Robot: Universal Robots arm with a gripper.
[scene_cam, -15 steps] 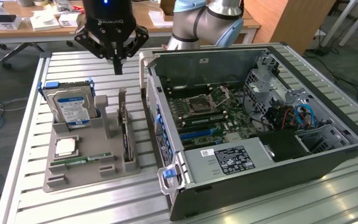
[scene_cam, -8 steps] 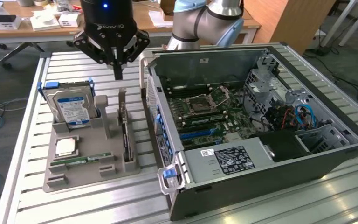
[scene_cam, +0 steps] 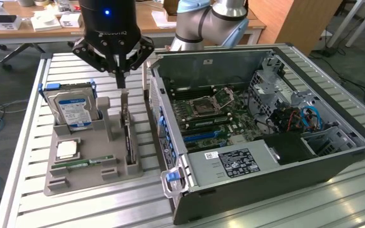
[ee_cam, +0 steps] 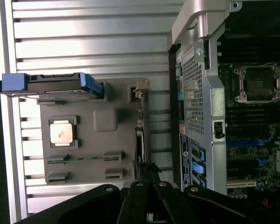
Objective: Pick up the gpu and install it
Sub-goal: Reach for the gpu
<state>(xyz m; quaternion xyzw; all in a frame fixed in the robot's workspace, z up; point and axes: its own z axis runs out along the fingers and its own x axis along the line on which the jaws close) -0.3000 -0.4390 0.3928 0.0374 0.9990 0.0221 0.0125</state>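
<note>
The gpu (scene_cam: 127, 130) is a thin dark card standing on edge in a slot of the grey holder (scene_cam: 100, 152), on the side nearest the computer case. The wrist view shows the gpu (ee_cam: 140, 137) edge-on as a narrow dark strip. My gripper (scene_cam: 120, 80) hangs just above the far end of the card with its fingers pressed together, shut and holding nothing. In the wrist view the gripper (ee_cam: 148, 170) points along the card's line.
The holder also carries a silver hard drive (scene_cam: 73, 110) in blue rails, a processor chip (scene_cam: 67, 149) and a green memory stick (scene_cam: 84, 163). The open computer case (scene_cam: 334, 142) lies at the exterior view's right, its motherboard (scene_cam: 211, 114) exposed. Everything rests on a slatted metal table (scene_cam: 30, 142).
</note>
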